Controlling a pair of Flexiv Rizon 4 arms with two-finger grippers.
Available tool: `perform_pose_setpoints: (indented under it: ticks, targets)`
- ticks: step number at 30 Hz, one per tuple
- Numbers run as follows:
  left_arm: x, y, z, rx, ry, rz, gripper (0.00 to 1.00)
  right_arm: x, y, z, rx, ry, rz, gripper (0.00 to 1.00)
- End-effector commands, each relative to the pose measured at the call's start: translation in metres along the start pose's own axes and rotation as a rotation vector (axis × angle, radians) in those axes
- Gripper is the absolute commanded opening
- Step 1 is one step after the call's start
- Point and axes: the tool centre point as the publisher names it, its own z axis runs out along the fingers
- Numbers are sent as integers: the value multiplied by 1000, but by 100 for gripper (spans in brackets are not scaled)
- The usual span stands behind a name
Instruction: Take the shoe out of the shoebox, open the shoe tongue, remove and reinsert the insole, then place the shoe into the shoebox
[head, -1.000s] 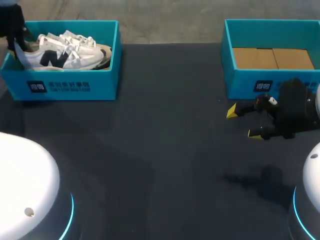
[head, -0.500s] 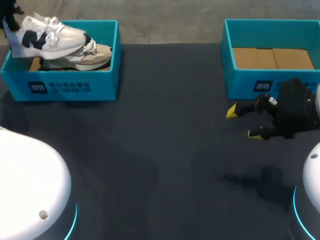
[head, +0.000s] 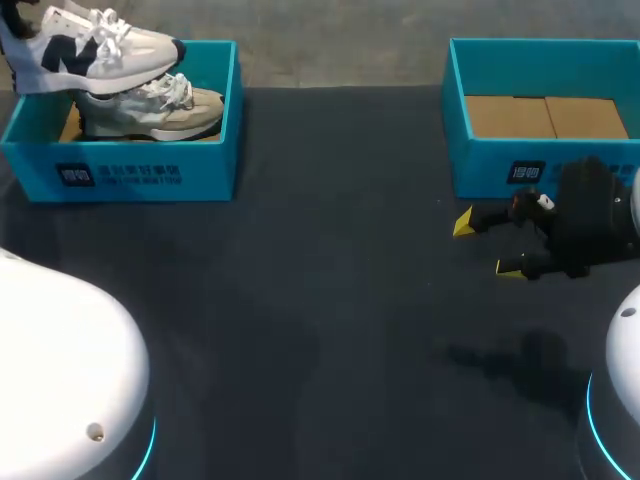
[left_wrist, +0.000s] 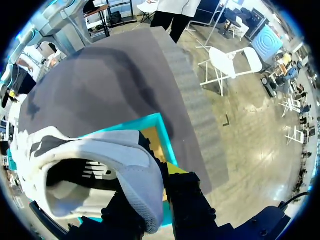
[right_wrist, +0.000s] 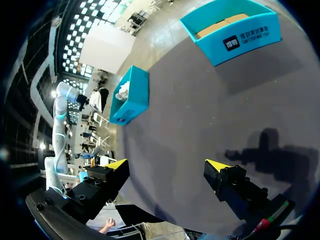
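A second ago the white sneaker with the navy side mark (head: 95, 50) lay inside the teal cardboard shoebox (head: 140, 172) at the far left of the dark grey table (head: 330, 290), resting on a second, beige-toned sneaker (head: 160, 108). Half a second later it was rising. Now it hangs above the box's far left corner, sole about level and toe pointing toward the table's middle. The beige-toned sneaker has stayed in the box.

In the left wrist view our left claw (left_wrist: 152, 200) is pinching the white sneaker (left_wrist: 95, 165) at its heel collar, one finger inside the opening and one behind the heel. A yellow tip shows just past the fabric, and the box corner lies below the shoe.

Our right claw (head: 488, 245) has not moved across the three frames. It sits just in front of the other teal cardboard box with the brown floor (head: 500, 165). Its fingers are spread wide with nothing between them, which the right wrist view confirms (right_wrist: 166, 165).

We judge the first step nearly done, since the shoe is out of the box but not yet set down. It needs to come over the open table, probably toward the middle where our idle right arm could reach it, before we open the tongue and handle the insole. A heel-only pinch may let the toe sag or swing on the way.
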Motion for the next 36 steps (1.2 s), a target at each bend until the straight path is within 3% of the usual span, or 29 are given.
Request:
perform_pose_setpoints:
  ticks: [1, 29, 36]
  targets:
    - [-1, 1, -12, 10, 8, -23, 0, 0, -2, 1, -4, -3, 1, 100]
    - [-1, 1, -12, 10, 8, -23, 0, 0, -2, 1, -4, -3, 1, 100]
    - [-35, -31, -16, 59, 37, -9, 0, 0, -2, 1, -4, -3, 1, 100]
